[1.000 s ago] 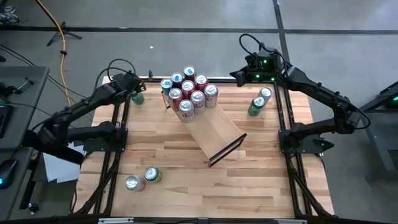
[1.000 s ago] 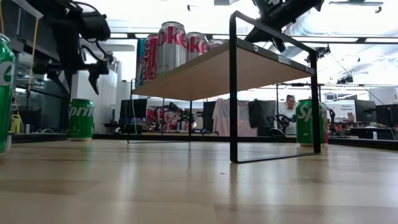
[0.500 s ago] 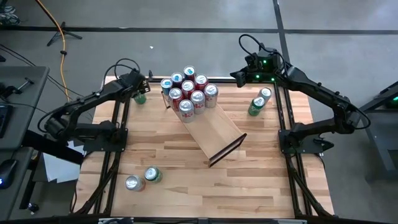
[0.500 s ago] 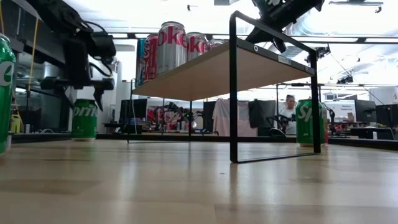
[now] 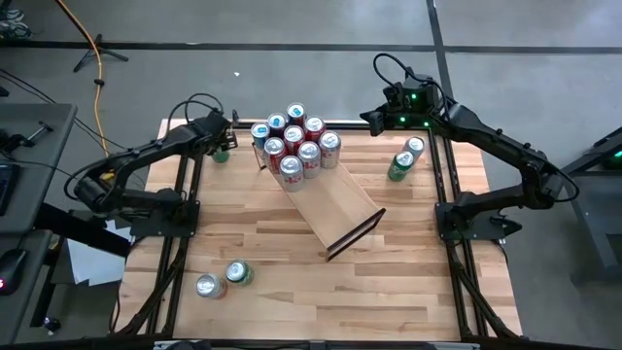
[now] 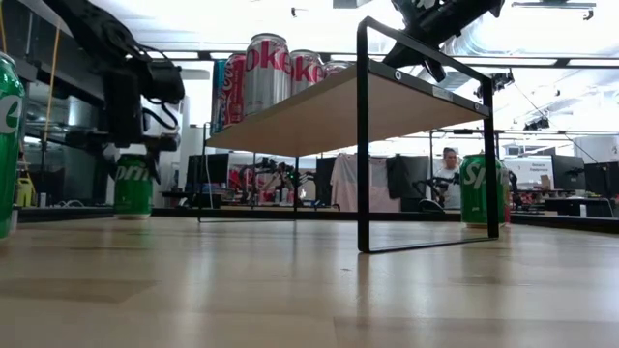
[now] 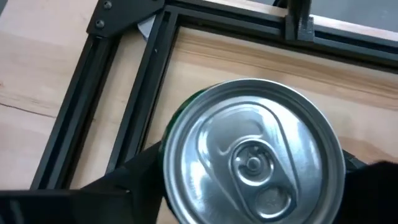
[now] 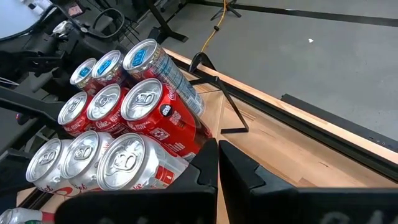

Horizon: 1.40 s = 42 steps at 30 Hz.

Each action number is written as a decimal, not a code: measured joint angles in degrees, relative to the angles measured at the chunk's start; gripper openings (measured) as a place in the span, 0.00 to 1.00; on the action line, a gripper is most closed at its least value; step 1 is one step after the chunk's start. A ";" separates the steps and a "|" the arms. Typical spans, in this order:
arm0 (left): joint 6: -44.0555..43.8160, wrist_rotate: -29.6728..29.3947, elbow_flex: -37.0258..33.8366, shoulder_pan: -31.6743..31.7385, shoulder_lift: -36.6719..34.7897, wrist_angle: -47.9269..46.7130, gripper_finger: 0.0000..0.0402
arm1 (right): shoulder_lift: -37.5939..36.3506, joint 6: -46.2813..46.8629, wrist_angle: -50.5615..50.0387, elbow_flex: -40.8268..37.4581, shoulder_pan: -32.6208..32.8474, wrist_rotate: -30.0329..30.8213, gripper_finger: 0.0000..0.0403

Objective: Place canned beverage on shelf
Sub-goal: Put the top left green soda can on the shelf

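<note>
A green Sprite can (image 7: 252, 162) stands upright on the butcher-block table at its far left corner (image 5: 220, 154), (image 6: 132, 188). My left gripper (image 5: 223, 144) has come down over its top (image 6: 133, 147), one finger on each side. The shelf (image 5: 335, 204) lies slantwise mid-table, a pale plank on a black frame (image 6: 319, 111). Several cola cans (image 5: 293, 146) stand on its far left end (image 8: 143, 118). My right gripper (image 8: 217, 163) hangs shut and empty above the table's far edge (image 5: 370, 119), right of those cans. My left gripper pinches the green can between its two fingers (image 7: 134, 177), on opposite sides of its upper wall just under the rim (image 7: 168, 140). The fingers come steeply from above, slanting toward the far edge. The can stays upright, its base on the table.
Two cans (image 5: 405, 158) stand at the far right; the green one shows in the low view (image 6: 481, 188). Two more (image 5: 223, 279) stand near the left front; one looms at the low view's left edge (image 6: 8, 145). Black frame rails run beside the far-left can (image 7: 134, 74).
My left gripper has come down and moved slightly to the right, tipping steeper, until its fingers sit around the green can's top. The can has moved slightly to the right. My right arm has kept still.
</note>
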 joint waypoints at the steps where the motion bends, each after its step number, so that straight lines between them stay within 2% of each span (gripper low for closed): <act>1: 0.46 0.07 0.00 -0.02 -0.51 -0.02 0.56 | 0.00 0.01 0.00 0.00 0.00 0.00 0.00; 2: 0.96 0.08 0.00 -0.02 -1.16 0.01 0.54 | 0.00 -0.01 0.00 0.00 0.00 0.00 0.00; 6: 4.27 0.06 0.00 -0.02 -5.66 -0.44 0.53 | 0.00 0.07 -0.02 0.00 0.00 0.00 0.00; 13: 6.71 1.28 3.27 -1.15 -19.99 -4.32 0.53 | 0.00 -0.06 -0.01 0.00 0.02 0.59 0.00; 21: 11.10 9.15 13.45 -7.58 -32.59 -1.99 0.53 | 0.00 -0.49 0.00 0.00 0.00 1.60 0.00; 31: 19.12 19.22 27.39 -16.23 -35.18 7.93 0.53 | 0.02 -0.49 0.00 0.00 0.01 1.62 0.00; 38: 19.86 27.70 29.27 -21.32 -33.76 18.69 0.53 | 0.02 0.04 -0.02 0.00 0.00 1.75 0.00; 42: 19.83 30.53 29.24 -24.72 -31.20 21.73 0.53 | 0.02 0.10 -0.71 0.00 0.00 1.75 0.00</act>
